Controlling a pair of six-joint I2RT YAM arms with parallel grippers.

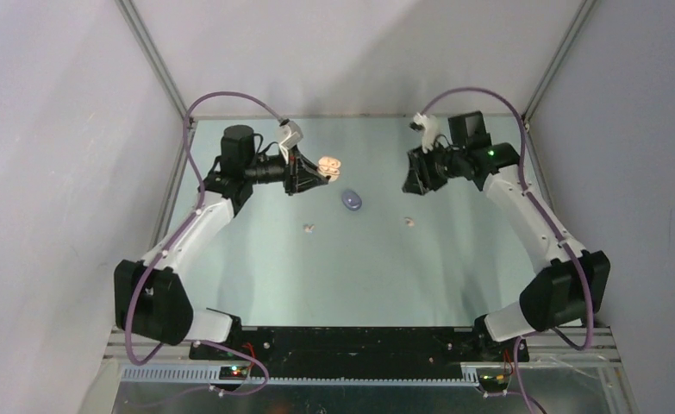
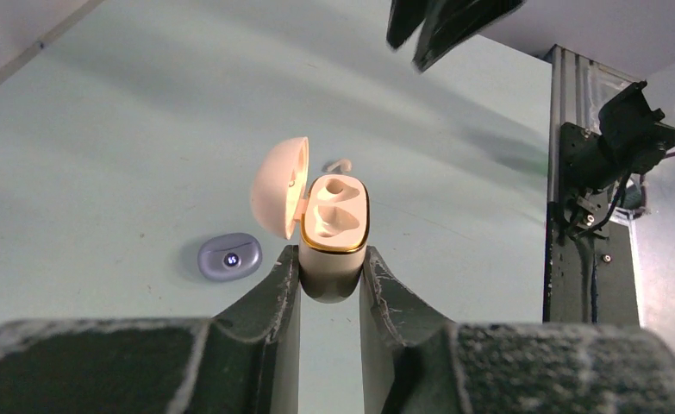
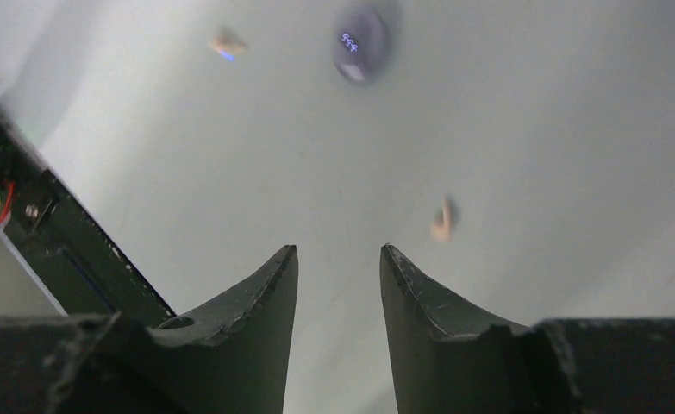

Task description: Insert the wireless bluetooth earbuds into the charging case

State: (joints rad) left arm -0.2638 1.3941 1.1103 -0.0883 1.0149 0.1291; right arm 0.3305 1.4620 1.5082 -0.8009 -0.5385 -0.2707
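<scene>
My left gripper (image 2: 329, 263) is shut on the base of a cream-white charging case (image 2: 334, 226), held above the table with its lid (image 2: 279, 185) swung open; both wells look bare. In the top view this case (image 1: 329, 166) sits at the left gripper's (image 1: 314, 175) tip. Two cream earbuds lie loose on the table: one (image 1: 309, 228) near the middle left, one (image 1: 409, 222) below my right gripper (image 1: 415, 183). The right gripper (image 3: 340, 254) is open and holds nothing, hanging above the table; an earbud (image 3: 443, 221) lies just ahead to its right, another (image 3: 227, 41) farther off.
A closed lilac-purple case (image 1: 352, 200) with a lit indicator rests on the table between the two arms; it also shows in the left wrist view (image 2: 229, 255) and the right wrist view (image 3: 361, 41). A black frame rail runs along the table's edge.
</scene>
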